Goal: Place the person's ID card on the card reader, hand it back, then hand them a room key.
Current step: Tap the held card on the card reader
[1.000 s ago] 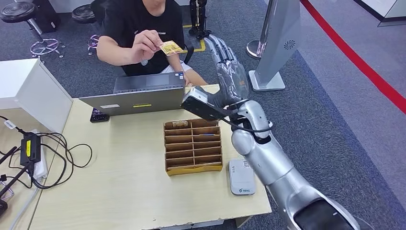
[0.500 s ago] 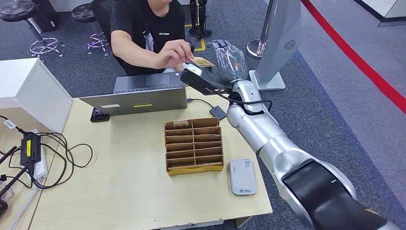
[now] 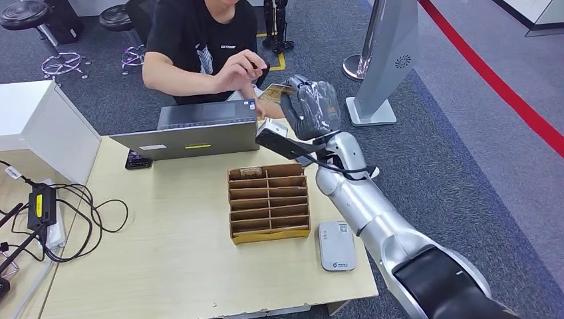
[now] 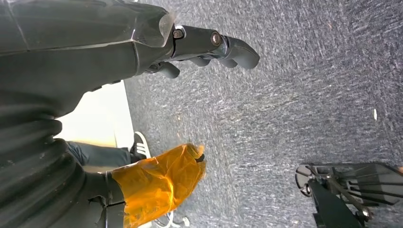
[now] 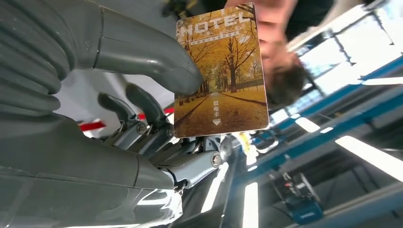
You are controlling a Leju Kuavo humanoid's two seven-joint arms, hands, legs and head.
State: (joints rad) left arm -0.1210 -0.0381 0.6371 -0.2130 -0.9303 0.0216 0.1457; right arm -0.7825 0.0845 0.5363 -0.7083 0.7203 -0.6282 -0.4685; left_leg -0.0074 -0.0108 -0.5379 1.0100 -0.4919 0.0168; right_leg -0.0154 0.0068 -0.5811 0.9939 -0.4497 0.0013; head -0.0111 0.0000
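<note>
a: grey carpet all round, pale wooden desk in the head view. what have i got on it?

b: open grey laptop at the far edge, brown cardboard card organiser mid-desk, white card reader just beside its near right corner. black cables and a power brick at the left edge. red line across the carpet on the right.

a: right hand?

b: my right hand is raised past the far edge of the desk, towards the seated person in the black t-shirt. it's holding the card, thumb pressed on its face, darker fingers behind it. the print is a yellow autumn tree avenue with "hotel" across one end, so it reads as a hotel key card.

a: is the person touching it?

b: person's hand is near the card's far end; can't tell if it's touching.

a: left hand?

b: my left hand hangs over the carpet, fingers loosely curled and apart, holding nothing. orange plastic wrap on the thumb.
</note>
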